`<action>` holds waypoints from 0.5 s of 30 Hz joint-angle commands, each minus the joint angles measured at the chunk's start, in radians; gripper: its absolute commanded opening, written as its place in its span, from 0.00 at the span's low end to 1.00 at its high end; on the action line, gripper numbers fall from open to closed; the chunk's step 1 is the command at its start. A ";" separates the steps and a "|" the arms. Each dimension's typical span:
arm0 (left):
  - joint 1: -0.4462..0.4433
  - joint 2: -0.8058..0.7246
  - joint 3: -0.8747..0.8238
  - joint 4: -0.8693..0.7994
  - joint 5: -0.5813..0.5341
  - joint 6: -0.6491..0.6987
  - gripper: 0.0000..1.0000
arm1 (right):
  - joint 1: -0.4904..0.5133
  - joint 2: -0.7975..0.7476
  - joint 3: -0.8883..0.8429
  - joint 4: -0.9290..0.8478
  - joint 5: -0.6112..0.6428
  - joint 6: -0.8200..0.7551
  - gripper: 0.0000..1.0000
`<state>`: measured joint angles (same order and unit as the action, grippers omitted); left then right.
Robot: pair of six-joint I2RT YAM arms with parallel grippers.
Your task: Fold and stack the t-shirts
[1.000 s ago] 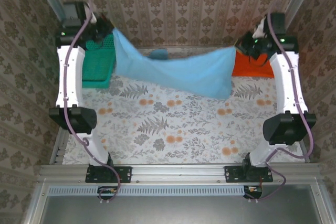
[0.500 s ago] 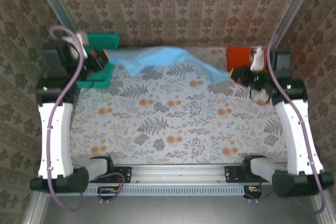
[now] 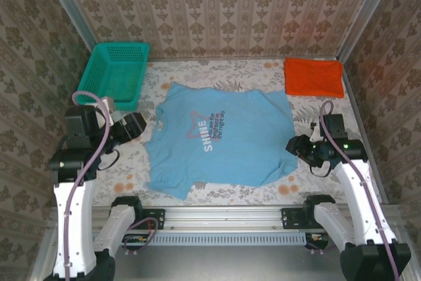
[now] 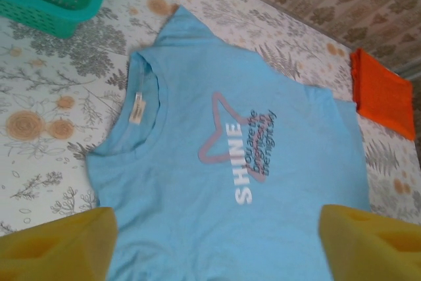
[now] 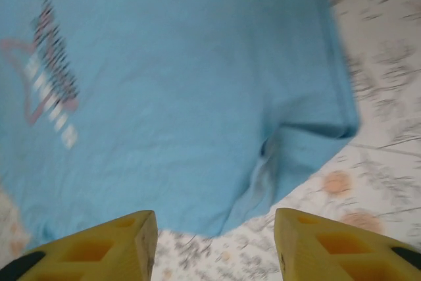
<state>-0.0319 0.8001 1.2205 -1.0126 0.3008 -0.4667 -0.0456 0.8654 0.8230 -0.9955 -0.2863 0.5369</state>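
Blue t-shirt (image 3: 217, 139) lies flat, print up; orange t-shirt (image 3: 314, 77) folded far right. Left gripper (image 3: 137, 125), right gripper (image 3: 296, 146): fingers apart, grasping nothing

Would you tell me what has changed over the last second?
The left gripper and right gripper released the light blue t-shirt they held stretched between them; it now lies flat, print up. Both arms drew back toward their bases. The orange t-shirt and teal basket stayed put.

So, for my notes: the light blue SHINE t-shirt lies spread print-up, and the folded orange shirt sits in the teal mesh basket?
No: top external view shows the folded orange shirt on the floral table, far right, outside the teal mesh basket.
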 commanded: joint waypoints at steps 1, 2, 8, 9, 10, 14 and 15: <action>0.004 0.108 0.044 0.135 -0.038 -0.014 0.84 | -0.013 0.056 0.077 -0.001 0.178 0.067 0.49; 0.001 0.142 0.048 0.167 -0.030 -0.027 0.83 | -0.013 0.076 0.086 0.019 0.186 0.072 0.50; -0.126 0.443 0.089 0.159 -0.098 -0.105 0.82 | -0.009 0.248 0.113 0.112 0.117 0.097 0.53; -0.146 0.476 0.081 0.145 -0.105 -0.132 0.81 | -0.010 0.272 0.113 0.100 0.123 0.101 0.55; -0.168 0.506 0.083 0.088 -0.137 -0.162 0.81 | -0.008 0.287 0.109 0.086 0.115 0.103 0.57; -0.191 0.596 0.095 -0.208 -0.232 -0.247 0.80 | 0.011 0.341 0.077 0.005 0.089 0.079 0.64; -0.191 0.616 0.083 -0.272 -0.243 -0.265 0.80 | 0.015 0.359 0.066 -0.012 0.078 0.067 0.63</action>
<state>-0.2234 1.4036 1.2964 -1.0222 0.1478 -0.6395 -0.0422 1.1942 0.9157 -0.9226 -0.1902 0.6155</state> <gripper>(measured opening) 0.803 0.634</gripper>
